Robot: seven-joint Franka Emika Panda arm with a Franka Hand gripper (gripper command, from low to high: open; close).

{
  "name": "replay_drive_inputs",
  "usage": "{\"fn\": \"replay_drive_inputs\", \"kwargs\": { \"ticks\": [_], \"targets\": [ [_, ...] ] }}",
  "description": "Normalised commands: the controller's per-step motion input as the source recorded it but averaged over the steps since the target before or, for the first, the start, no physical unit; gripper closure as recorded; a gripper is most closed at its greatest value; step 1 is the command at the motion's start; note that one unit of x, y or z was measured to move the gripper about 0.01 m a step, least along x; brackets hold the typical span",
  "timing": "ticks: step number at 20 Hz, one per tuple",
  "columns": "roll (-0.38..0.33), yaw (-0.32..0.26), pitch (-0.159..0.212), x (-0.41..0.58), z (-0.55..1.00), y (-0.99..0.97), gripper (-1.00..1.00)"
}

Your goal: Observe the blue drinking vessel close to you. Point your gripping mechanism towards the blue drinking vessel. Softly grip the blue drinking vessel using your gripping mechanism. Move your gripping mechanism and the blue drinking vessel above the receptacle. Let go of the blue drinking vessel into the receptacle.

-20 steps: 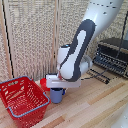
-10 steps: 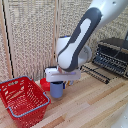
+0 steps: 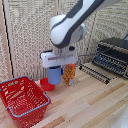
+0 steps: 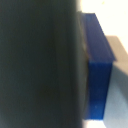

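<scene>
The blue drinking vessel (image 3: 53, 78), a small plain blue cup, hangs upright just under the arm's flat white end piece. My gripping mechanism (image 3: 55, 71) is shut on its upper part, and the cup is off the table. It is to the exterior view's right of the receptacle (image 3: 15, 89), a red lattice basket with a blue-grey rim, and a little higher than it. In the wrist view a dark-blue finger (image 4: 98, 65) shows beside a large dark blurred mass that hides everything else.
A low red bowl (image 3: 46, 86) sits on the wooden table just behind and below the cup. An orange-patterned object (image 3: 69, 74) stands beside the cup. A black toaster oven (image 3: 113, 56) and a wire rack (image 3: 95, 72) lie at the exterior view's right.
The arm has risen and shifted slightly toward the exterior view's left, lifting the blue cup off the table.
</scene>
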Motion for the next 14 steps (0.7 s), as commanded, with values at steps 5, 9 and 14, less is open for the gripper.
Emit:
{"fn": "replay_drive_inputs", "kwargs": {
  "ticks": [5,9,14],
  "targets": [
    [0.036,0.063,0.177,0.409,0.69,0.76,1.00],
    [0.002,0.028,0.129,0.283,0.64,0.88,1.00],
    [0.000,0.010,0.066,0.235,0.51,0.90,1.00]
  ]
}}
